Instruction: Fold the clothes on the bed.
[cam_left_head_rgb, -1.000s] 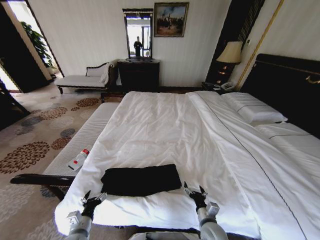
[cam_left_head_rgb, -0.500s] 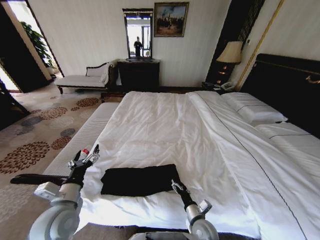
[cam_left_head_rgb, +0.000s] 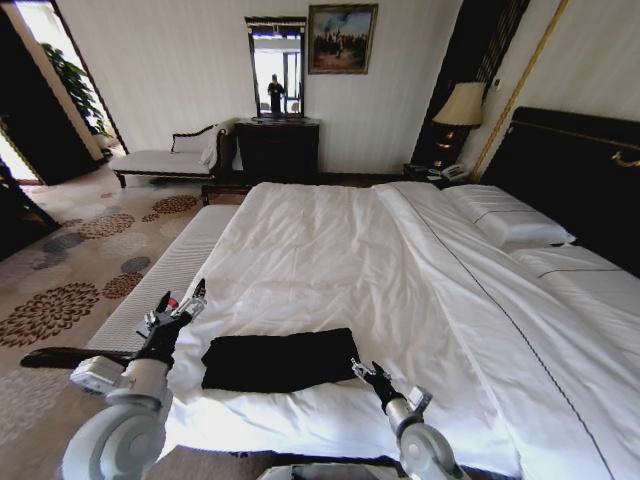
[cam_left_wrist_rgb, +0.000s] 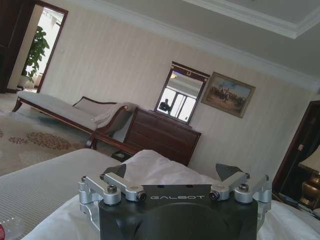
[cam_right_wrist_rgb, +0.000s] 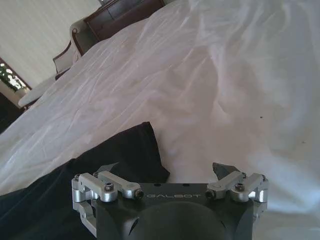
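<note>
The clothes (cam_left_head_rgb: 280, 360) lie as a black, folded rectangle near the foot of the bed (cam_left_head_rgb: 330, 250), on its white duvet. My left gripper (cam_left_head_rgb: 180, 305) is raised to the left of the clothes, over the edge between bed and bench, with its fingers open and empty. In the left wrist view the left gripper (cam_left_wrist_rgb: 172, 172) points across the bed (cam_left_wrist_rgb: 150, 160) toward the far wall. My right gripper (cam_left_head_rgb: 368, 372) sits open just off the clothes' near right corner. The right wrist view has the right gripper (cam_right_wrist_rgb: 165, 170) spread wide, the black clothes (cam_right_wrist_rgb: 115, 155) right in front of one finger.
A long white-cushioned bench (cam_left_head_rgb: 170, 270) runs along the bed's left side, with a red-capped bottle (cam_left_head_rgb: 172, 301) behind my left gripper. Pillows (cam_left_head_rgb: 505, 215) lie at the headboard. A chaise (cam_left_head_rgb: 165, 160), a dark dresser (cam_left_head_rgb: 278, 150) and a lamp (cam_left_head_rgb: 460, 105) stand at the far wall.
The left arm swung up and out to the left, from the bed's near edge to beside the bench. The right gripper moved in to the clothes' right corner.
</note>
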